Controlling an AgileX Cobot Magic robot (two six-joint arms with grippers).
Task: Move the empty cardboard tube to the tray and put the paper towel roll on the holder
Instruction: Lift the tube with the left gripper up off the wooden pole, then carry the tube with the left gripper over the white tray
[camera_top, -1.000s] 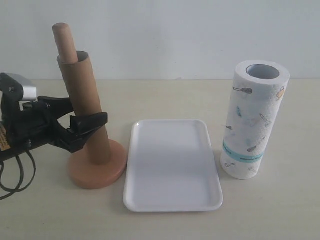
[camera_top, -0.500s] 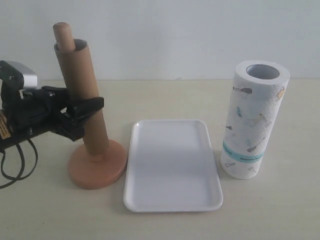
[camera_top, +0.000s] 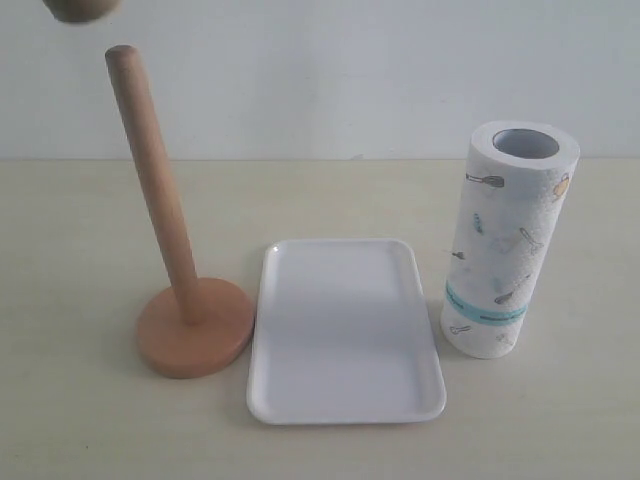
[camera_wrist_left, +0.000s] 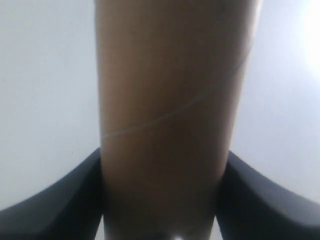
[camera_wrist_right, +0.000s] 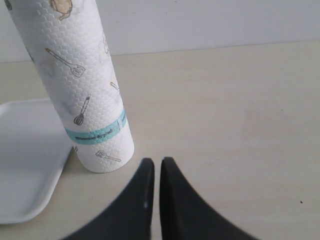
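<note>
The wooden holder (camera_top: 178, 300) stands bare at the left, its thin pole upright and slightly tilted. Only the bottom end of the brown cardboard tube (camera_top: 82, 8) shows, at the exterior view's top left edge, above the pole. Close up in the left wrist view, the tube (camera_wrist_left: 167, 110) fills the frame with my left gripper (camera_wrist_left: 162, 200) shut on it, a black finger on each side. The white tray (camera_top: 345, 330) lies in the middle. The printed paper towel roll (camera_top: 505, 240) stands upright at the right. My right gripper (camera_wrist_right: 157, 167) is shut on nothing, well short of the roll (camera_wrist_right: 82, 85).
The tray's edge (camera_wrist_right: 25, 165) lies just beside the roll's foot in the right wrist view. A pale wall rises behind the beige table. Neither arm shows in the exterior view.
My left gripper has lifted the cardboard tube straight up off the holder's pole and almost out of the exterior view. The pole now stands bare. The roll and the tray have not moved.
</note>
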